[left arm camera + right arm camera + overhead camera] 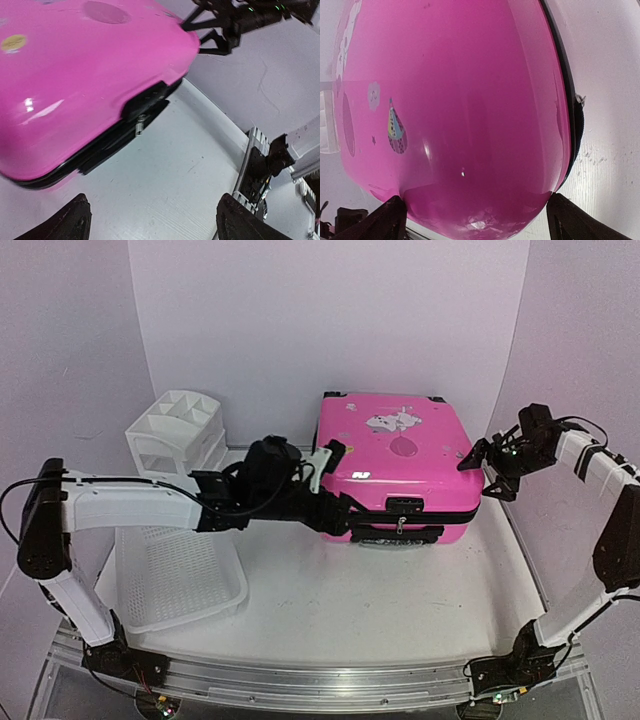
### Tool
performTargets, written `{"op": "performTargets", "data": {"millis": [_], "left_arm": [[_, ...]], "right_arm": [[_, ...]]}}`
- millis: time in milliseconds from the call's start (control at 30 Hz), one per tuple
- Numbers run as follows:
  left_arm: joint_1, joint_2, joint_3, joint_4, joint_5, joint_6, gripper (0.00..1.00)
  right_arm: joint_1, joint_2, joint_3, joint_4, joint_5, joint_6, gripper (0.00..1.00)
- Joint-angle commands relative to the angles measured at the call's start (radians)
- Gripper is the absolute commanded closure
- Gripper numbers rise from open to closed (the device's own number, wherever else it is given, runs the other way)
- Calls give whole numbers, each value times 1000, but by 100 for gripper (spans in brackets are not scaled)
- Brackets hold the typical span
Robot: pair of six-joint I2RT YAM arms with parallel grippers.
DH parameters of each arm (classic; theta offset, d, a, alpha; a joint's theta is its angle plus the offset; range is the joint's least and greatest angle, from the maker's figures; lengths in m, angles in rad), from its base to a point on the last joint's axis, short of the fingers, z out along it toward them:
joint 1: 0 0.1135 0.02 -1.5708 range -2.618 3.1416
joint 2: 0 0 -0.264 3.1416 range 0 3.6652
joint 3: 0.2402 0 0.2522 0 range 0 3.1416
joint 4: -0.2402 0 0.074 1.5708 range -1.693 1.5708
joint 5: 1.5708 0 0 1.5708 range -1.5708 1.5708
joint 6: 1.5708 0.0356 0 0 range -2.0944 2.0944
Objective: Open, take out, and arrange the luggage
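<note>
The luggage (395,455), a bright-pink hard-shell suitcase with stickers on top, lies flat and closed at the back middle of the table. Its black zipper trim and front latch (402,505) face me. My left gripper (350,518) is open, well above the table at the suitcase's front left, just in front of the trim. In the left wrist view the suitcase (75,80) fills the upper left, and only bare table lies between the left gripper's (155,225) jaws. My right gripper (481,472) is open at the suitcase's right front corner. In the right wrist view the shell (465,110) bulges between the right gripper's (477,220) jaws.
A white plastic drawer organizer (178,430) stands at the back left. A white mesh basket (180,575) lies in front of it, under the left arm. White walls close in the back and sides. The metal rail (320,685) with the arm bases runs along the near edge.
</note>
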Motion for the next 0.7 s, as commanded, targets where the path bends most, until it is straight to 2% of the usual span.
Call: {"op": "performTargets", "data": {"millis": [0, 33, 67, 333, 400, 667], "left_arm": [[-82, 149, -32, 369, -8, 71, 17], [-97, 183, -36, 473, -19, 88, 20], [-109, 219, -16, 504, -34, 89, 22], [-213, 456, 190, 525, -416, 51, 44], [-235, 499, 225, 525, -529, 64, 46], [-256, 641, 362, 522, -701, 31, 58]], "right_arm": [[13, -39, -36, -21, -58, 6, 2], [13, -35, -36, -19, -64, 5, 2], [13, -32, -35, -21, -68, 4, 2], [13, -57, -52, -23, -61, -4, 2], [13, -64, -59, -22, -58, -7, 2], [13, -80, -73, -21, -72, -2, 2]]}}
